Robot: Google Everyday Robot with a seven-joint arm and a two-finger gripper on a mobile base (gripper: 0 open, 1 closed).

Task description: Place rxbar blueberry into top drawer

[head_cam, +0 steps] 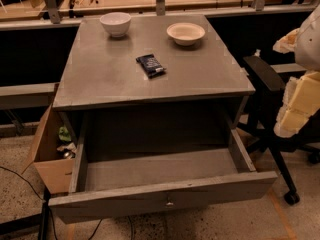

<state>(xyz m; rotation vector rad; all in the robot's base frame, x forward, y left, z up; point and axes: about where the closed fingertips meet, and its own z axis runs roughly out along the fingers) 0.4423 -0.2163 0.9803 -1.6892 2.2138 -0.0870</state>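
Note:
The rxbar blueberry (150, 65), a small flat bar in a dark navy wrapper with white markings, lies on the grey cabinet top (110, 79), a little in front of its middle. The top drawer (160, 171) is pulled out wide below the cabinet top, and its inside is bare. Its flat front panel has a small metal knob (170, 202) at the centre. My gripper (296, 104), white and pale yellow, hangs at the right edge of the view. It is beside the cabinet's right side, well away from the bar, and it holds nothing that I can see.
A white bowl (115, 23) and a shallow cream bowl (186, 33) stand at the back of the cabinet top. A brown cardboard box (47, 159) with some items stands left of the drawer. A black office chair (267, 94) stands to the right. Wooden benches run along the back.

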